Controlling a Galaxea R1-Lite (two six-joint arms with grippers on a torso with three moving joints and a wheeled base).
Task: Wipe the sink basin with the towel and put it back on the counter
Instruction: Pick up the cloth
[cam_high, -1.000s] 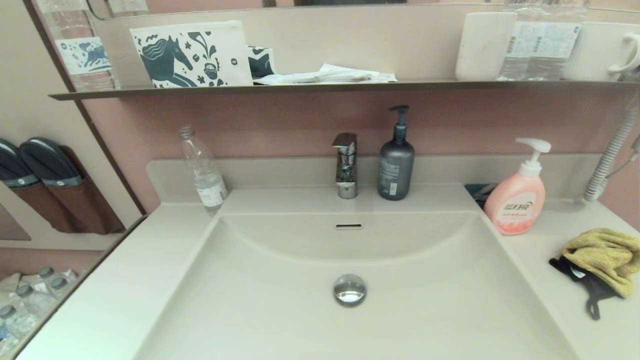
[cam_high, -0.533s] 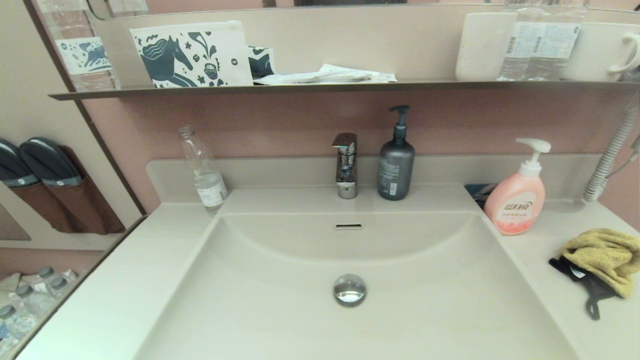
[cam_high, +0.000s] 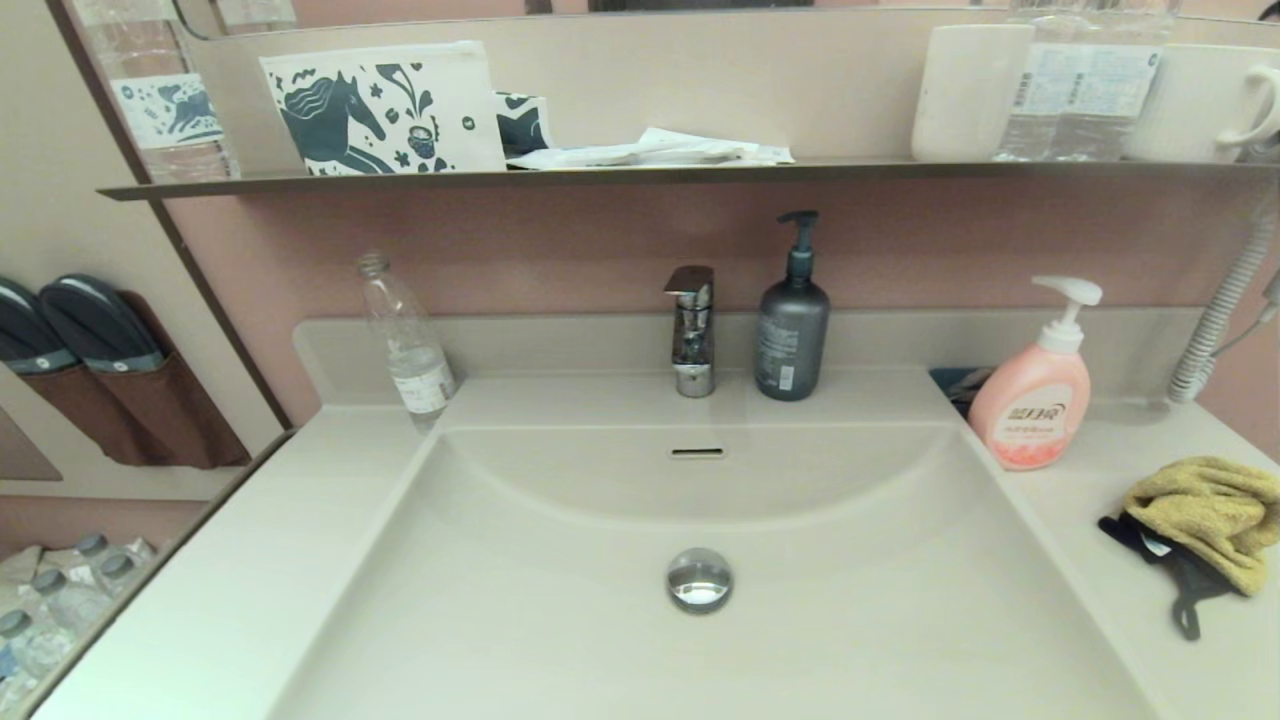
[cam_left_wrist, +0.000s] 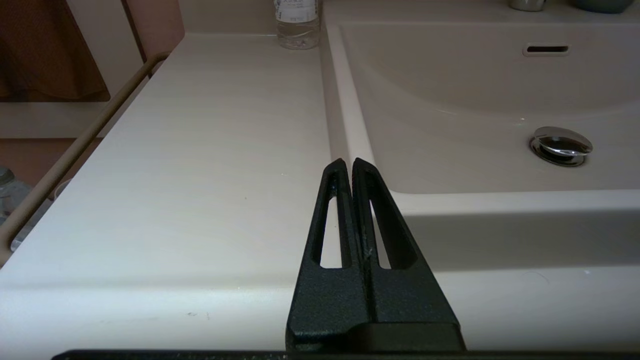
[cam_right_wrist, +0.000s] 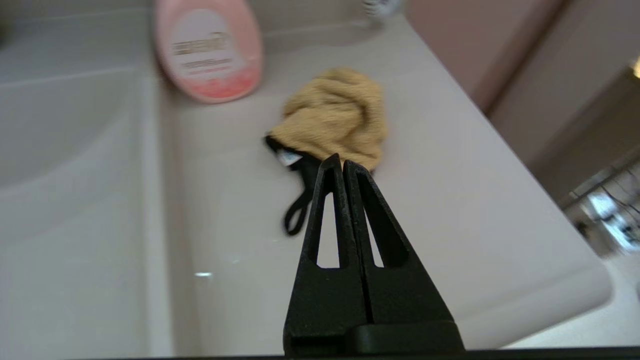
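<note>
The towel (cam_high: 1205, 515) is lying bunched on the counter (cam_high: 1130, 600) at 3 o'clock from the drain plug (cam_high: 700, 579), its dark edging and loop trailing toward 6 o'clock. A pink soap bottle (cam_high: 1032, 400) is standing near it at 11 o'clock, apart from the cloth. The basin (cam_high: 560, 620) is sitting bare, with the overflow slot (cam_high: 697, 453) at 12 o'clock from the plug.

Neither arm is being shown in the head view. In the right wrist view, the right gripper (cam_right_wrist: 342, 162) is being held clenched, fingers pressed together with nothing between them, raised over the counter, its tips lining up with the towel's (cam_right_wrist: 334, 117) near edge in that view but still short of the cloth. In the left wrist view, the left gripper (cam_left_wrist: 348, 162) is likewise being kept clenched and empty, over the counter (cam_left_wrist: 200, 150) beside the basin's (cam_left_wrist: 450, 110) left rim, at roughly 9 o'clock from the plug (cam_left_wrist: 561, 145). A clear bottle (cam_high: 405, 340) is standing at the counter's back, at 10 o'clock from the basin.
</note>
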